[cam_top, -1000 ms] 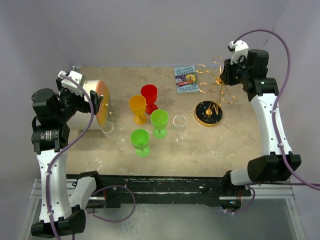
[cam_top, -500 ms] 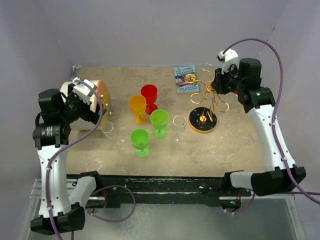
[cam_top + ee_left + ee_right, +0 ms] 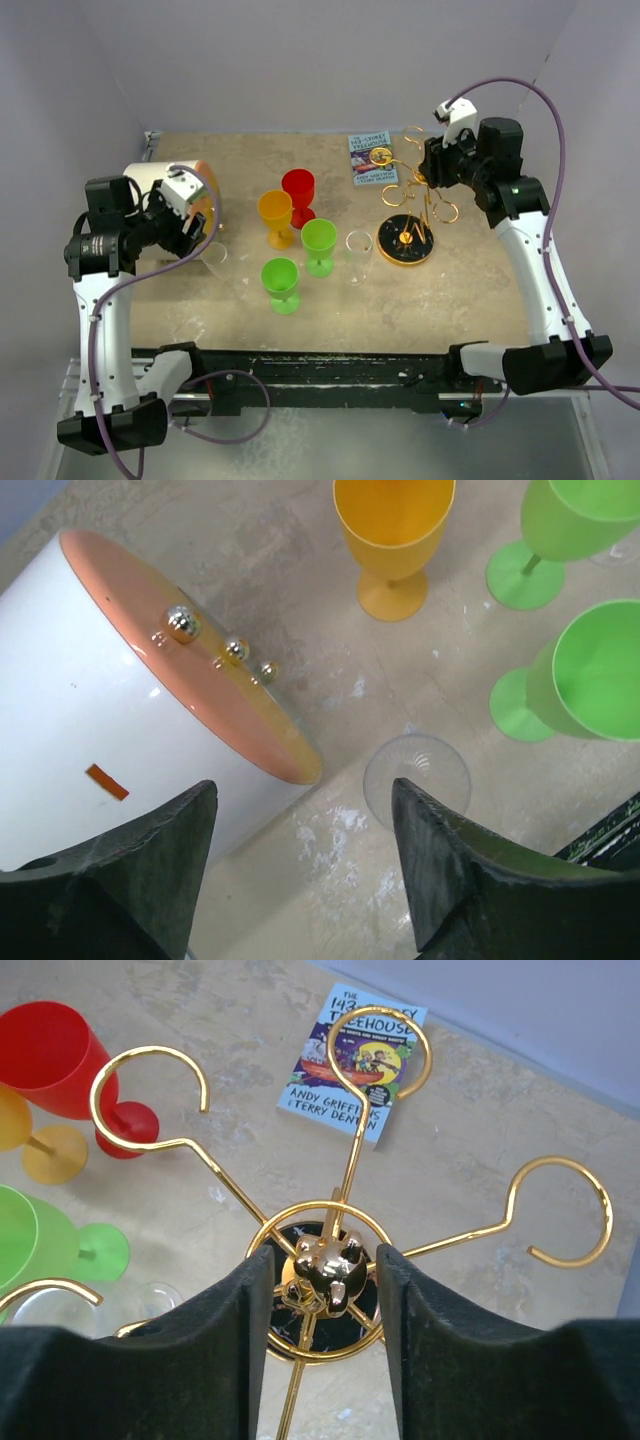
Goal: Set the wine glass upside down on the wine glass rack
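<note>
While my right gripper (image 3: 324,1265) opens around the top knob of the wine glass rack (image 3: 405,241), my left gripper (image 3: 300,792) hangs wide open. Below it, near the left edge, stands the clear wine glass (image 3: 416,780).

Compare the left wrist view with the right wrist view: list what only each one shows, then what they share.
Only the left wrist: the white canister on its side, a clear glass beside its lid, and the near green goblet. Only the right wrist: the gold rack, the book and the red goblet. Both: the yellow goblet and the far green goblet, on the tabletop.
</note>
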Motion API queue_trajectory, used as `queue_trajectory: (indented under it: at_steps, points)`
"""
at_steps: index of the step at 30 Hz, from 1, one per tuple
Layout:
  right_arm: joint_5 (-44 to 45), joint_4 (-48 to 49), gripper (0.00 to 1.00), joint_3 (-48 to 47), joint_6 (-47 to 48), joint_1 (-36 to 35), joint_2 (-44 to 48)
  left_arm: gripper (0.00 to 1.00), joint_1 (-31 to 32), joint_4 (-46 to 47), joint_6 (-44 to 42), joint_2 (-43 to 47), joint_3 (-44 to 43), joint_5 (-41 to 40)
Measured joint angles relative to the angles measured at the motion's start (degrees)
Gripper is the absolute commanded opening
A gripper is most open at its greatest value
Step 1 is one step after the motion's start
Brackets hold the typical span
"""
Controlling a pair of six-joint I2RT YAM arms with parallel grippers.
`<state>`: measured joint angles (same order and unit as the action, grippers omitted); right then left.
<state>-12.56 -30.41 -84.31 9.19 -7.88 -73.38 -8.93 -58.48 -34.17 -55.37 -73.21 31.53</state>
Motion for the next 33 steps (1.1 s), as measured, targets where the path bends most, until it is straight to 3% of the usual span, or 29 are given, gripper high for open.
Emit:
queue_trajectory:
  at_steps: [2, 8, 18, 23, 28, 33]
  points:
    - [-0.02, 0.76, 0.60, 0.00, 0.09, -0.07, 0.20, 0.61, 0.00, -1.70, -1.57, -0.57, -0.33, -0.24]
    - [-0.02, 1.20, 0.78, 0.00, 0.37, -0.07, 1.66, 0.53, 0.15, -6.67, -5.84, -2.93, -1.77, 0.09]
    - [0.59, 1.38, 0.80, 0.46, 0.44, -0.09, 4.70, 0.50, 10.82, -9.27, -7.41, -8.17, -2.75, -4.39]
    - [1.01, 1.86, 0.81, 1.73, 0.46, -0.04, 6.21, 0.49, 11.47, -9.38, -7.19, -11.74, -2.75, -8.61]
    - [1.01, 2.43, 0.81, 3.37, 0.46, 0.07, 6.93, 0.31, 11.65, -9.77, -7.10, -12.83, -2.75, -9.51]
    - [1.01, 2.71, 0.81, 4.50, 0.46, 0.42, 7.10, 0.29, 11.91, -10.23, -7.04, -13.68, -2.75, -9.55]
